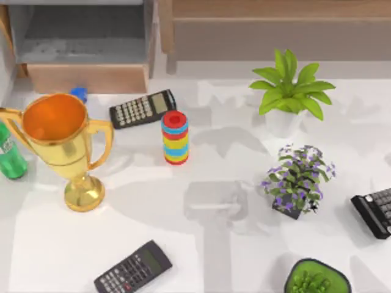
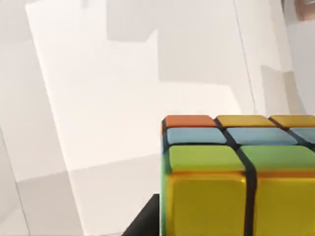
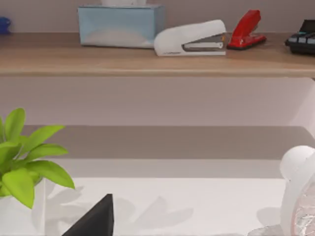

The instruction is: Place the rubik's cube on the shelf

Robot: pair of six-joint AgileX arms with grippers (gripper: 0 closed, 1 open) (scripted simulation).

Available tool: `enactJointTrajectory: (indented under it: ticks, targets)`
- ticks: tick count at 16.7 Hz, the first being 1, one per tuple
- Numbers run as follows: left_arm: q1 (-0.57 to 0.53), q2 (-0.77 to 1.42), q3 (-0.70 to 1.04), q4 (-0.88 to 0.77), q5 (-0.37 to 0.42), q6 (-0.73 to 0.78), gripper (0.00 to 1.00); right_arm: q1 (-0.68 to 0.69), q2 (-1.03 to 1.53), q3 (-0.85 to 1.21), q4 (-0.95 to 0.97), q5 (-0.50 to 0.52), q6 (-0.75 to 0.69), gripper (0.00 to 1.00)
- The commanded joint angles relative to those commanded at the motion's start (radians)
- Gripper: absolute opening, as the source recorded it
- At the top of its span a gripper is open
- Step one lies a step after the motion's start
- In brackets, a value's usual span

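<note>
The rubik's cube [image 2: 236,177] looms close in the left wrist view, with yellow, green, blue and orange tiles split by dark lines. It hangs well above the white table. One dark fingertip [image 2: 145,222] of my left gripper lies against the cube's side, and the gripper is shut on it. The shelf [image 1: 275,9] is the long light-brown board at the back right, with an upright [image 1: 165,24] at its left end. In the right wrist view the shelf [image 3: 147,61] stands ahead of a dark fingertip [image 3: 93,219] of my right gripper.
On the shelf are a tissue box [image 3: 120,25], a white stapler [image 3: 191,38] and a red stapler [image 3: 246,29]. The table holds a gold trophy [image 1: 61,140], ring stack [image 1: 175,137], two calculators [image 1: 142,108], a leafy plant [image 1: 287,91] and purple flowers [image 1: 297,177].
</note>
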Motion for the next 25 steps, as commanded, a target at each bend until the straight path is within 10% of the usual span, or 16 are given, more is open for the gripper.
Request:
enactJointTrajectory:
  ticks: [6, 12, 19, 25]
  targets:
    - [-0.457, -0.236, -0.279, 0.31, -0.048, -0.011, 0.0, 0.0, 0.0, 0.0, 0.0, 0.0, 0.0, 1.0]
    - [-0.845, -0.178, -0.529, 0.989, -0.254, -0.058, 0.0, 0.0, 0.0, 0.0, 0.0, 0.0, 0.0, 1.0]
    - [-0.999, 0.001, -0.716, 1.926, -0.613, -0.101, 0.0, 0.0, 0.0, 0.0, 0.0, 0.0, 0.0, 1.0]
    - [-1.004, 0.117, -0.819, 2.406, -0.769, -0.201, 0.0, 0.0, 0.0, 0.0, 0.0, 0.0, 0.0, 1.0]
